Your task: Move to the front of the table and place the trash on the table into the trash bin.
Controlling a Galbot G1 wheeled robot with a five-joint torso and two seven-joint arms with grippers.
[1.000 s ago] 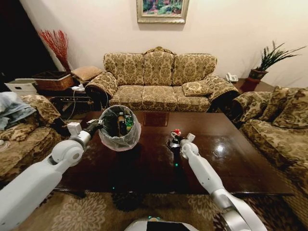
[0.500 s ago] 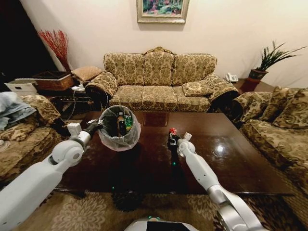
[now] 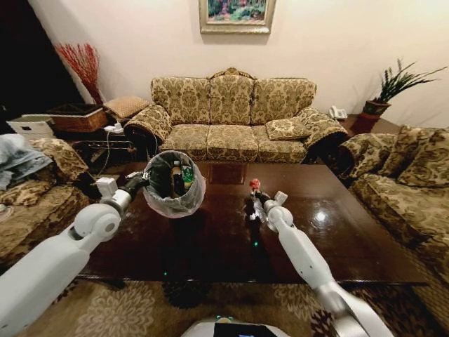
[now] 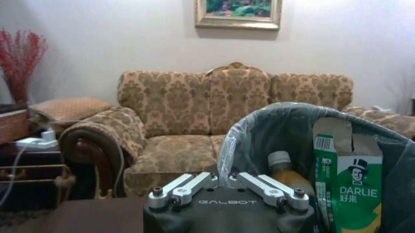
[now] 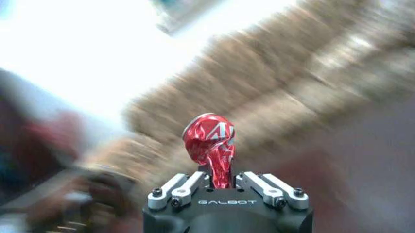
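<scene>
A: Right gripper [image 5: 220, 187]?
B: Clamped on the red can [image 5: 209, 145], up above the table [image 3: 351, 239], right of the bin [image 3: 174, 184].

A: Left gripper [image 4: 227, 180]?
B: Fingers pinched on the bin's rim, holding it off the table's left part. Bin tilted toward the robot.

A: What's inside?
B: Green wrapper [image 4: 350, 194] and tan bottle [image 4: 288, 177], both against the liner.
</scene>
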